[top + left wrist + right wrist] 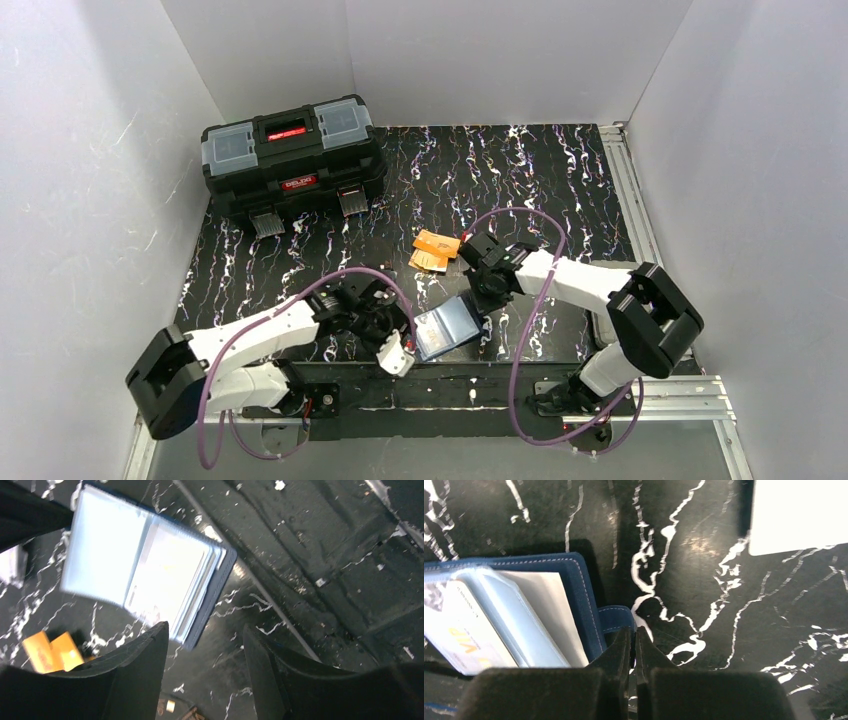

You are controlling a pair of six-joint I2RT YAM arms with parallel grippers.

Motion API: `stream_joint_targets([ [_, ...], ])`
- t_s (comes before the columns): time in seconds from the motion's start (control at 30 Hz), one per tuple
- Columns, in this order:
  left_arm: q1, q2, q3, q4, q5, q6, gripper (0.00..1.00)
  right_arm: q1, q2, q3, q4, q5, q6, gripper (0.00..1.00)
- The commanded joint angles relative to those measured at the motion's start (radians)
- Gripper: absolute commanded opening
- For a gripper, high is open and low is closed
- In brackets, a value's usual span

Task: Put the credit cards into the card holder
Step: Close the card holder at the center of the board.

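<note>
The card holder (447, 326) lies open near the table's front edge, navy outside with clear pockets inside (140, 565); a card with orange lettering (464, 640) sits in one pocket. My right gripper (634, 630) is shut, its tips pinching the holder's blue snap tab (614, 619) at the holder's far right corner (480, 292). My left gripper (205, 627) stands open and empty just short of the holder's left edge. Two orange credit cards (434, 250) lie behind the holder, also seen as orange cards (50, 652) in the left wrist view. A whitish card (794, 515) lies flat further off.
A big black toolbox (292, 155) stands at the back left. White walls enclose the table on three sides. A metal rail (628, 190) runs along the right edge of the black marbled mat.
</note>
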Motion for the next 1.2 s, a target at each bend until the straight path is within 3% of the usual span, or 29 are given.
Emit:
stream_joint_targets([
  [0.0,-0.047,0.086,0.031,0.034,0.069,0.013,0.55,0.008,-0.073,-0.039,0.059,-0.120,-0.070,0.01],
  [0.63,-0.128,0.112,-0.144,0.185,-0.004,-0.080,0.54,0.095,-0.042,0.014,0.024,-0.153,-0.079,0.01],
  [0.93,-0.140,0.114,-0.251,0.372,-0.118,-0.039,0.38,0.116,-0.027,0.031,0.049,-0.208,-0.063,0.01],
  [1.17,-0.140,0.074,-0.315,0.388,-0.143,0.001,0.35,0.118,-0.034,0.031,0.018,-0.155,-0.071,0.01],
])
